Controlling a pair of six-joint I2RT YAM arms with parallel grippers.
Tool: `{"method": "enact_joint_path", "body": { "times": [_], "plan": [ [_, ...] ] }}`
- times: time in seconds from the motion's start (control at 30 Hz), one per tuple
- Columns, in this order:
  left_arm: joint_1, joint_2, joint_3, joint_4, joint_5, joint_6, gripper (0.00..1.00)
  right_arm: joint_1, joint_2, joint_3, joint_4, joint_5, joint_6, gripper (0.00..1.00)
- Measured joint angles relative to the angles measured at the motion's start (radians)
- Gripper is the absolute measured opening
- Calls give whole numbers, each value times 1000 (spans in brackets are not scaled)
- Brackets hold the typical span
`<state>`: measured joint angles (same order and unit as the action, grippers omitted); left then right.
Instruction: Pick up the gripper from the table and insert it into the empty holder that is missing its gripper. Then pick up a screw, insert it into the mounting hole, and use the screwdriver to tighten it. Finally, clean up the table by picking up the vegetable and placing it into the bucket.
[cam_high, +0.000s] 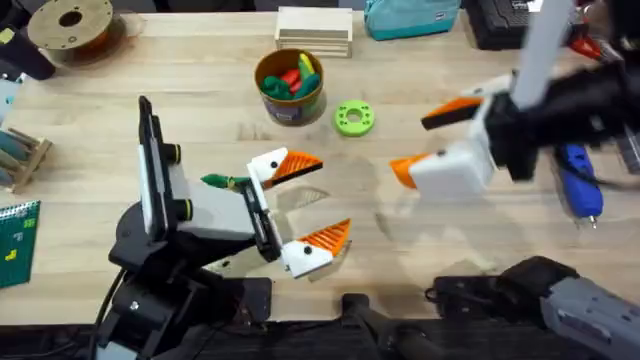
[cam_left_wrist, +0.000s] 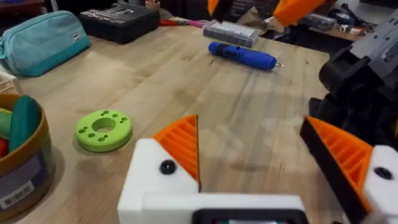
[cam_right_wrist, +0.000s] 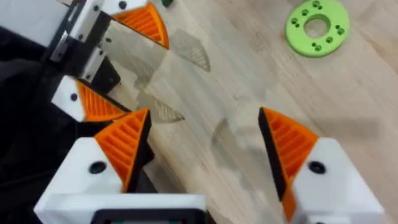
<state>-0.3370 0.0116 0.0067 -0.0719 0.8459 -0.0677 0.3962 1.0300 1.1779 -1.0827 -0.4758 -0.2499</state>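
Orange ribbed pads on white blocks, spread wide with bare planks between, on both grippers: left gripper (cam_high: 300, 203) low over the near-middle of the worktop (cam_high: 200, 90), right gripper (cam_high: 430, 140) raised toward the right side, jaws likewise apart and holding nothing. Just beside the left gripper's farther finger, touching or nearly so, a small dark-green vegetable (cam_high: 222, 181), leafy-looking, long axis running left to right in the overhead view. Farther out at the right edge, partly under the right arm, a blue pen-shaped screwdriver (cam_high: 578, 183); seen whole from the left wrist (cam_left_wrist: 242, 56), lying flat, thin metal bit pointing away from the bucket. Beyond the left gripper, a yellow-rimmed brown bucket (cam_high: 289, 100) holding coloured toy pieces, with a bright green disc (cam_high: 354, 118) just to its right.
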Motion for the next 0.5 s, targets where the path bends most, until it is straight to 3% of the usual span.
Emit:
{"method": "enact_joint_path", "body": {
  "times": [0.23, 0.5],
  "plan": [
    [0, 0, 0, 1, 0, 0, 985, 0, -202, -133, 155, -76, 68, 991],
    [0, 0, 0, 1, 0, 0, 986, 0, -212, -148, 159, -265, -43, 991]
  ]
}}
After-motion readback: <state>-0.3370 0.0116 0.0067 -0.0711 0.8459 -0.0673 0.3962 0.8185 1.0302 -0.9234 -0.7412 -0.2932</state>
